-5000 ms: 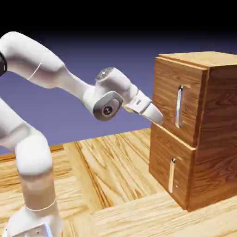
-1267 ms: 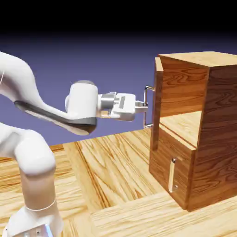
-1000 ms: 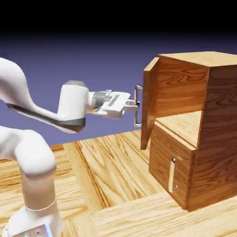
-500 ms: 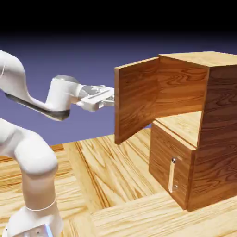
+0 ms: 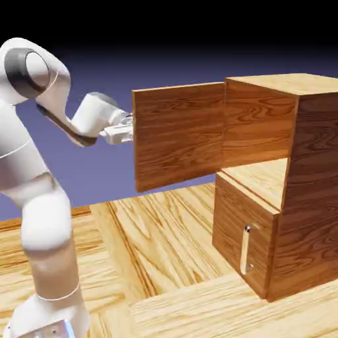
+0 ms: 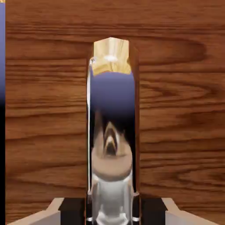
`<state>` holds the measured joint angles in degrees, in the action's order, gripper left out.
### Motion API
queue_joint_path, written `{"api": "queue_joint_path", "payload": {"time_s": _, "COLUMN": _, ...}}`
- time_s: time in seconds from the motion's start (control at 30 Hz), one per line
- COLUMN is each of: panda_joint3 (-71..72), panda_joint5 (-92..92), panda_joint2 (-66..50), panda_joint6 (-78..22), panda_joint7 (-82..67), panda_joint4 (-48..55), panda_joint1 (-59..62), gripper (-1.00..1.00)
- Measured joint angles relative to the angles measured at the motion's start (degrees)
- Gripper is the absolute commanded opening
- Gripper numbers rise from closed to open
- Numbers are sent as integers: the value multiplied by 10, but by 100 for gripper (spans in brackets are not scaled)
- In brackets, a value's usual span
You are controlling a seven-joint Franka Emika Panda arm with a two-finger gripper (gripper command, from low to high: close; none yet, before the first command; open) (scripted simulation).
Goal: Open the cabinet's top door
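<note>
Compare this with half a second ago and you'll see the top door [image 5: 178, 135] has swung further out: its free edge, which stood near the middle of the exterior view, now sits left of centre, and the panel shows you almost its full inner face, reaching from the cabinet [image 5: 290, 185] at right toward the arm. A second ago the door was only partly ajar, with its silver handle showing edge-on. The top compartment is now exposed, its wooden floor visible above the smaller lower door [image 5: 241, 244], which is closed, its short handle [image 5: 245, 249] upright.

The arm has shifted too. Its upper joint now rises high in the upper left of the frame, and the forearm slopes down to the right, ending at the door's left edge in the middle left of the picture. The gripper [image 5: 127, 129] is half hidden behind that edge.

In the hand view, the bar handle [image 6: 112, 145] fills the centre, running top to bottom, mirror-bright against the wood grain. The fingers [image 6: 48, 213] are pinched on it from either side at the bottom edge.
</note>
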<state>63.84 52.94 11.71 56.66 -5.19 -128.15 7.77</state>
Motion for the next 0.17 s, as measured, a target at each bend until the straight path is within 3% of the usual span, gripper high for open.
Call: {"api": "queue_joint_path", "payload": {"time_s": 0.17, "panda_joint3": 28, "panda_joint5": 5, "panda_joint2": -104, "panda_joint6": -98, "panda_joint7": 60, "panda_joint4": 61, "panda_joint1": -1, "gripper": -100}}
